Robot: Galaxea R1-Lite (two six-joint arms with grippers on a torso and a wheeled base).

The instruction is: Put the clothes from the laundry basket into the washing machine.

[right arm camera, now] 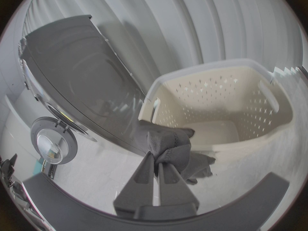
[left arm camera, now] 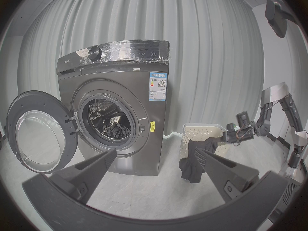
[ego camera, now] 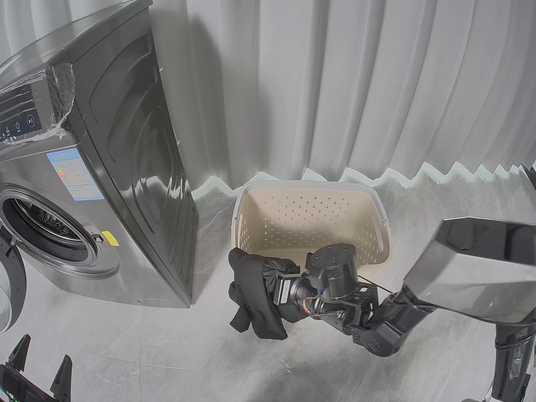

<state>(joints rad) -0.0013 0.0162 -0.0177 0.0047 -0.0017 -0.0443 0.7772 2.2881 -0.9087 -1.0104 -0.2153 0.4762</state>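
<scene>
The dark garment (right arm camera: 168, 145) hangs bunched from my right gripper (right arm camera: 156, 166), which is clamped tight on it, just outside the near left corner of the cream laundry basket (ego camera: 312, 188). To the left stands the washing machine (ego camera: 134, 157), its door (left arm camera: 38, 132) swung open and dark clothes (left arm camera: 117, 130) lying in the drum. My left gripper (left arm camera: 155, 152) hangs low before it, fingers spread, holding nothing.

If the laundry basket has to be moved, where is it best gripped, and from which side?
Probably the handle slot in the laundry basket wall away from the washing machine, approached from above: the slot sits just under the open rim, and the dark garment hangs at the opposite corner.
</scene>
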